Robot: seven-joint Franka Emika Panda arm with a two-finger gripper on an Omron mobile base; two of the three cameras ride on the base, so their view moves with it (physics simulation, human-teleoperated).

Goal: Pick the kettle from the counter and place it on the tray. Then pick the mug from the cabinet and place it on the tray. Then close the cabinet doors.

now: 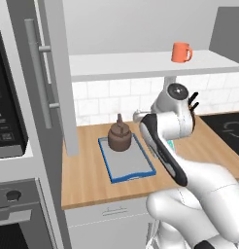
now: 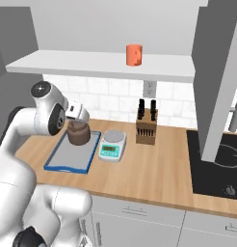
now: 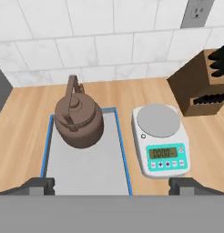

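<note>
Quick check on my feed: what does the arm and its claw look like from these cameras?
The arm is glossy white, with rounded segments, dark joint seams and a round grey cap at one joint. The claw has two small dark grey, blocky fingertips.

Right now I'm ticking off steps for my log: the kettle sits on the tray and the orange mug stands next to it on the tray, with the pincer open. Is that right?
Not quite. The mug is not on the tray; it stands on the cabinet shelf, as the left base view shows. The rest holds: the kettle sits on the tray and the pincer is open.
</note>
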